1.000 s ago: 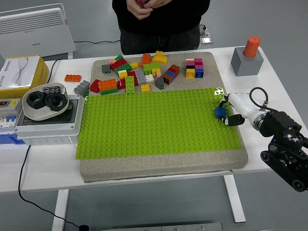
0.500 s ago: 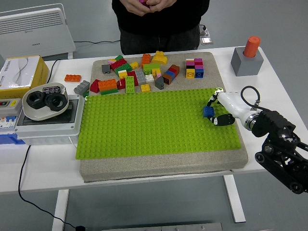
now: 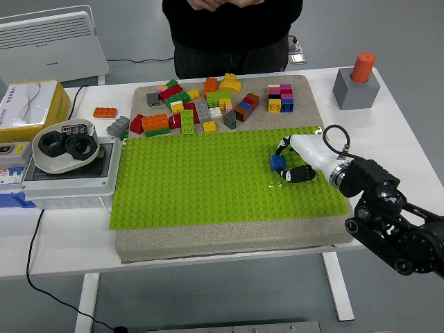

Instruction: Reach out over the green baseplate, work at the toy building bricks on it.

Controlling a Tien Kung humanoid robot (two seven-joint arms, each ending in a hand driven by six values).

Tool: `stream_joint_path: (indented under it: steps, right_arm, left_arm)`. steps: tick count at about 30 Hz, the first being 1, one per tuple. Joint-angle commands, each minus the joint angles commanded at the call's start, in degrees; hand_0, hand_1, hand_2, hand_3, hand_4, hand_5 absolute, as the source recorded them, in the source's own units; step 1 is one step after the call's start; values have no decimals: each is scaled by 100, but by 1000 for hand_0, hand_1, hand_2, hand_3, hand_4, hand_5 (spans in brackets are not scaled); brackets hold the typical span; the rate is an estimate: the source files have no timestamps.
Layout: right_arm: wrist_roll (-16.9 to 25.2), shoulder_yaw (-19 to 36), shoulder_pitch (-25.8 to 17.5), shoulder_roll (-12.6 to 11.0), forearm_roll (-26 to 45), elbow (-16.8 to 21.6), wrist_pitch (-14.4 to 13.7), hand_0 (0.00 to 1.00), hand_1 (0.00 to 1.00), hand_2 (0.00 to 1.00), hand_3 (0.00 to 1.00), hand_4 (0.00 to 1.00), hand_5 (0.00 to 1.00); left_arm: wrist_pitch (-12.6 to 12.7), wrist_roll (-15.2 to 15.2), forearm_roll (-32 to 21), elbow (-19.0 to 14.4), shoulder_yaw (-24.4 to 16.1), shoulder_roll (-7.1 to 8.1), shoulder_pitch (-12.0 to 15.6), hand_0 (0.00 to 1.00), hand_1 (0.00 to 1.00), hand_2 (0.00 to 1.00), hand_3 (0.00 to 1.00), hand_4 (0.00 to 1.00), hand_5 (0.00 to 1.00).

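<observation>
The green baseplate point(image 3: 208, 180) lies on a grey mat in the middle of the table. My right hand point(image 3: 286, 161) reaches in from the right over the plate's right part. Its fingers are shut on a small blue brick point(image 3: 277, 163), held just above or on the plate; I cannot tell which. A pile of loose coloured bricks point(image 3: 194, 107) lies on the mat behind the plate. A stack of pink, black, yellow and blue bricks point(image 3: 280, 98) stands to its right. The left arm is out of view.
A person stands at the far side with hands clasped at the top edge point(image 3: 225, 3). A grey block with an orange cylinder point(image 3: 356, 84) stands at the back right. A grey box with a bowl of black rings point(image 3: 66, 149) sits left. An orange brick point(image 3: 105, 112) lies beside the mat.
My right hand has moved left over the baseplate, carrying the blue brick from the plate's right edge toward its middle. The person's hands have risen slightly.
</observation>
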Motion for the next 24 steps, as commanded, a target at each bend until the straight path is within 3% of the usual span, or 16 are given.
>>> stream_joint_path:
  steps: [10,24]
  right_arm:
    - [8,-177,264,355,11,-357,-21,769,698,728,501,623,201]
    - [56,-406,356,474,166,-605,-75,768,698,728,507,626,208]
  left_arm:
    - [-1,5,10,0,-2,9,-13,791,717,721,809,722,842]
    - [-4,-2,11,0,-1,27,-18,791,717,720,807,724,842]
